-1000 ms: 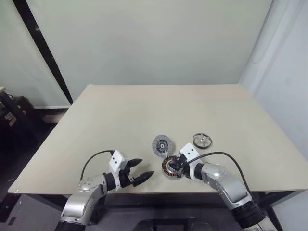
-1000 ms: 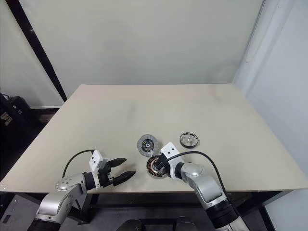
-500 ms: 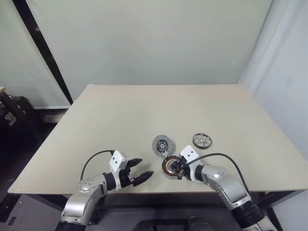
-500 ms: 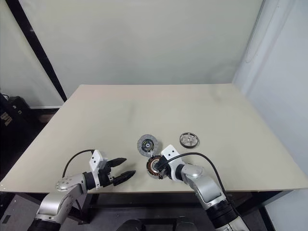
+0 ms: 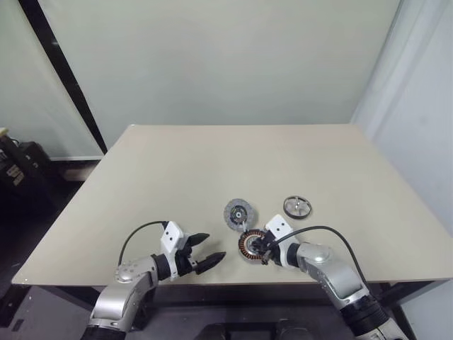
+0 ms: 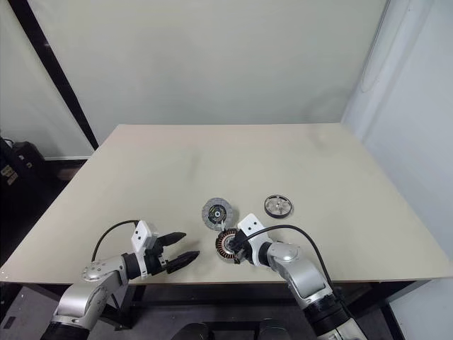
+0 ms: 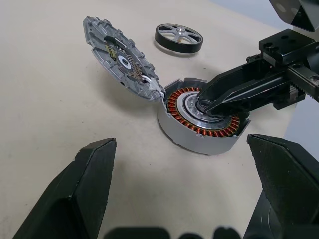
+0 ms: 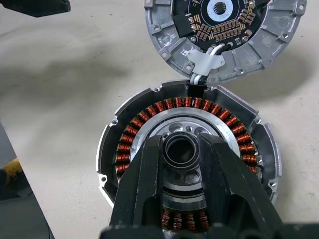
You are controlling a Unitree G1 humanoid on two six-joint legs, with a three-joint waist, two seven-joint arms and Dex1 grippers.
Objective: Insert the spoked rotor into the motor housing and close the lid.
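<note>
The spoked rotor (image 5: 297, 206), beyond the motor housing (image 7: 202, 122), looks light, stiff and slippery: take its rim. Right gripper (image 8: 180, 149) jaws pinch the housing's hub; left gripper (image 5: 211, 251) jaws spread.

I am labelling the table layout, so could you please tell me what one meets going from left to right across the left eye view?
left gripper → lid → motor housing → right gripper, its fingers on the housing's centre hub → spoked rotor.
</note>
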